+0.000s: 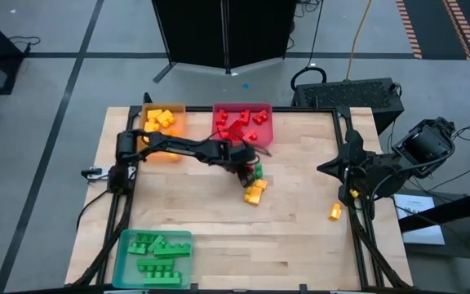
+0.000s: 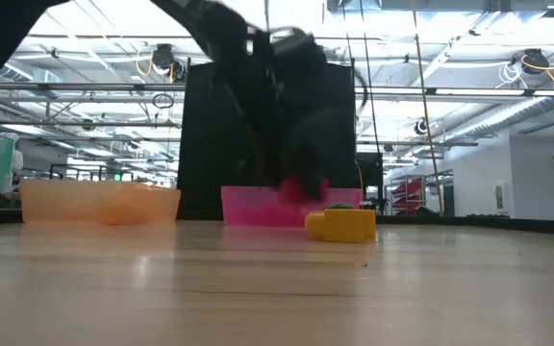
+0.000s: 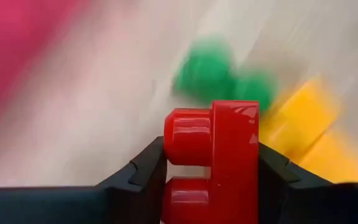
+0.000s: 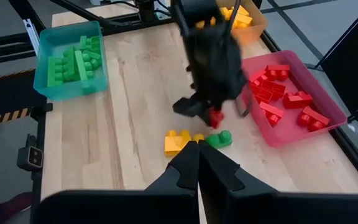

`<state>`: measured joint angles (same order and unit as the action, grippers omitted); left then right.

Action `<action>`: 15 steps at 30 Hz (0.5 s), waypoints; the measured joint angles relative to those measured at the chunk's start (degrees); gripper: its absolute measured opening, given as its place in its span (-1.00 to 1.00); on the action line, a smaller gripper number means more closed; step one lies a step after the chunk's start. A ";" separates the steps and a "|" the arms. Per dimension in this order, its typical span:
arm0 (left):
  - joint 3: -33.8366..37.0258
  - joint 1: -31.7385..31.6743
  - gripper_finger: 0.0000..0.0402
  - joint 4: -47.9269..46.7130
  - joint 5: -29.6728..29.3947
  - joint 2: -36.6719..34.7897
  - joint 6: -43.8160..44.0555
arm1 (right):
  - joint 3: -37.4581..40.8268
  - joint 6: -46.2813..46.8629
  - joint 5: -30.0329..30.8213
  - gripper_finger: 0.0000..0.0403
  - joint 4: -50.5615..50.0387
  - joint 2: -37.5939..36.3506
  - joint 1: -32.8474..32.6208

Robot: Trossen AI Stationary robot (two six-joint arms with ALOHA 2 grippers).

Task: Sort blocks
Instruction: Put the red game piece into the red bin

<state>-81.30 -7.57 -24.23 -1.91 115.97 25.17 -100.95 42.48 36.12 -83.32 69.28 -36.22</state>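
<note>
A small red block (image 3: 219, 158), hard, light and smooth-sided, is gripped between its studs and its underside by the left claw (image 3: 211, 177) at frame centre, beside the red tray (image 1: 263, 133). The right claw (image 4: 197, 158) is clenched empty, parked at the surface's (image 1: 300, 237) right.

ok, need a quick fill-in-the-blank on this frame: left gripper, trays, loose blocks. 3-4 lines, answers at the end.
1. The left gripper is shut on a ____ block.
2. The green blocks already sorted lie in the ____ tray.
3. The right gripper holds nothing; its fingers are ____.
4. Alone near the right arm's base lies one ____ block.

Missing words: red; teal; shut; yellow
</note>
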 joint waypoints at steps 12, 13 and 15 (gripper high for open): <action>-4.61 -10.39 -0.21 0.53 -12.99 -5.83 -6.42 | 0.00 -0.29 0.12 -1.00 -0.20 0.00 -0.01; -4.55 -11.77 -0.21 0.67 -12.97 -5.34 -6.22 | 0.00 -0.29 0.11 -1.00 -0.21 0.00 0.00; -4.55 -14.26 -0.21 0.48 -12.95 -4.58 -6.16 | 0.00 -0.29 0.11 -1.00 -0.20 0.02 0.01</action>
<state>-85.84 -21.83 -23.75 -14.85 111.39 19.00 -100.95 42.19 36.23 -83.53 69.29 -36.21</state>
